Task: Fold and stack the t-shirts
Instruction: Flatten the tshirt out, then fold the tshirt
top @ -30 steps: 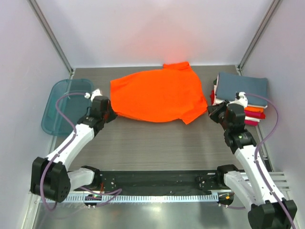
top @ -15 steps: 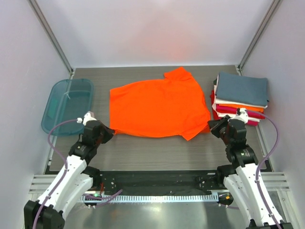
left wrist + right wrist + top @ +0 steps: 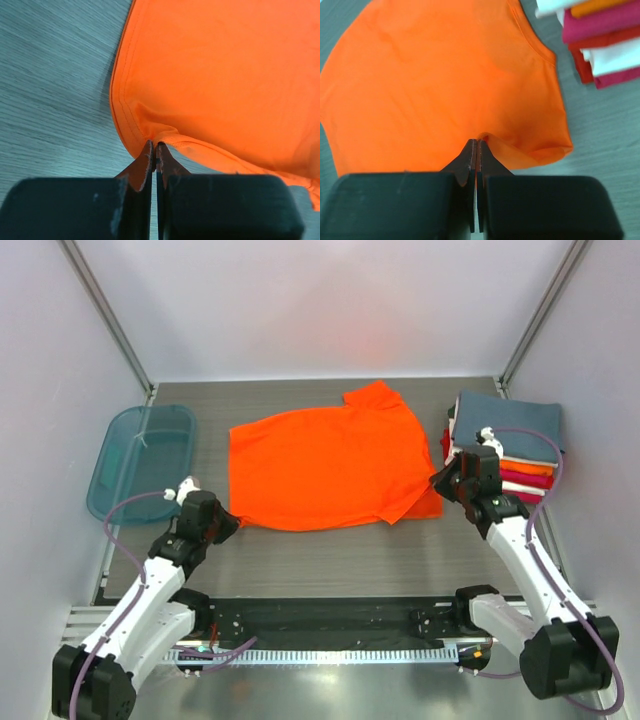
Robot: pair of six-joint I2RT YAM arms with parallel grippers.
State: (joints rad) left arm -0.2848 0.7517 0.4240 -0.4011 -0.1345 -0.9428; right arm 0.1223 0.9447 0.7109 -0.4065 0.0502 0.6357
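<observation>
Pinched shut, the left gripper point(image 3: 154, 147) has the near-left corner of the orange shirt point(image 3: 330, 465) between its tips, and the hem puckers there. The right gripper point(image 3: 477, 145) is clamped the same way on a fold at the shirt's near-right edge. The shirt lies spread across the middle of the table point(image 3: 330, 560). The folded stack point(image 3: 510, 435), grey on top, sits just beside it on the right. A teal tub point(image 3: 140, 460) stands off to the left.

The orange t-shirt point(image 3: 225, 70) is running off the top and right edges of the left wrist view, while the stack of folded t-shirts point(image 3: 602, 50) is being cropped by the right wrist view's corner and partly covered by the right gripper point(image 3: 438, 483) in the top view.
</observation>
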